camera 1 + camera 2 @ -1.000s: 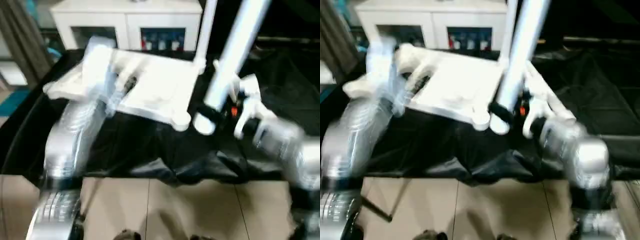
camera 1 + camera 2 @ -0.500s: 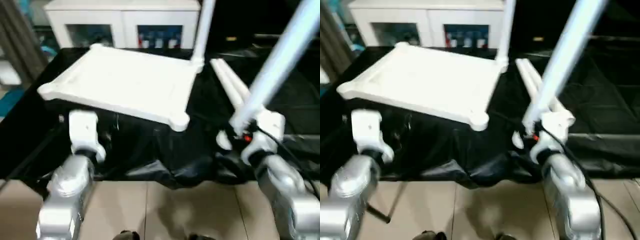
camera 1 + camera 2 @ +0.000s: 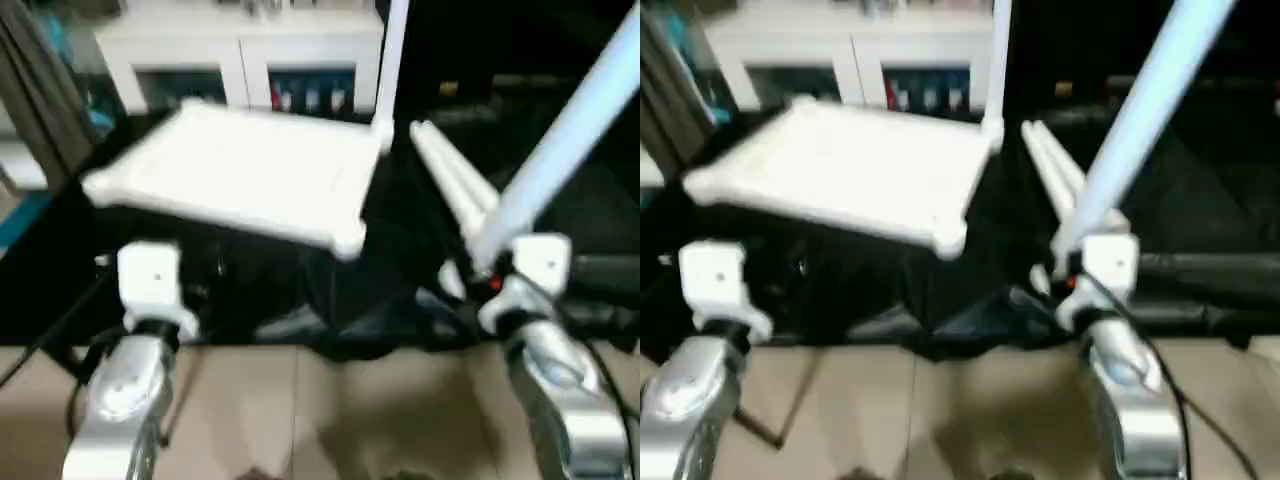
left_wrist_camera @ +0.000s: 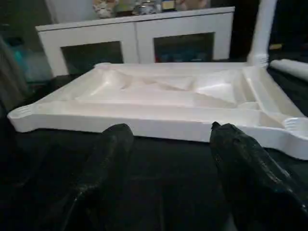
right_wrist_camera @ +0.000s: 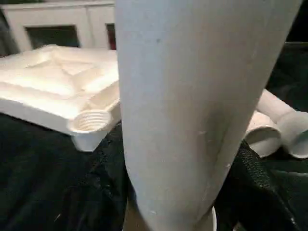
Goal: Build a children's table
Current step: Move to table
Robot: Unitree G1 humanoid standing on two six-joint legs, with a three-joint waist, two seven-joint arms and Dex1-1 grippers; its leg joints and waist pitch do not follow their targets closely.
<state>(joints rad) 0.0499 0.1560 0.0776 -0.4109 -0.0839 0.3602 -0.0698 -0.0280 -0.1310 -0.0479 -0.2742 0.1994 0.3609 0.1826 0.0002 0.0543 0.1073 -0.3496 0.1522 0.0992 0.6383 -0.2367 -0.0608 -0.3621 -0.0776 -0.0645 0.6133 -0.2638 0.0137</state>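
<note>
The white table top (image 3: 240,175) lies underside up on a black cloth, its ribs plain in the left wrist view (image 4: 159,96). One leg (image 3: 390,60) stands upright in its far right corner socket. Two more legs (image 3: 455,185) lie on the cloth to its right. My right gripper (image 3: 483,272) is shut on a fourth leg (image 3: 570,130), which slants up and to the right; the tube (image 5: 192,110) sits between the black fingers (image 5: 250,178), beside the near right threaded socket (image 5: 91,122). My left gripper (image 4: 168,154) hangs open and holds nothing, in front of the top's near edge.
A white cabinet with glass doors (image 3: 240,60) stands behind the work surface. The black cloth (image 3: 400,300) drapes over the front edge down toward beige floor tiles (image 3: 330,400). A grey curtain (image 3: 40,90) hangs at the far left.
My left arm has drawn back from over the table top to its near edge. My right gripper has carried the leg rightward and nearer me. The camera has also shifted.
</note>
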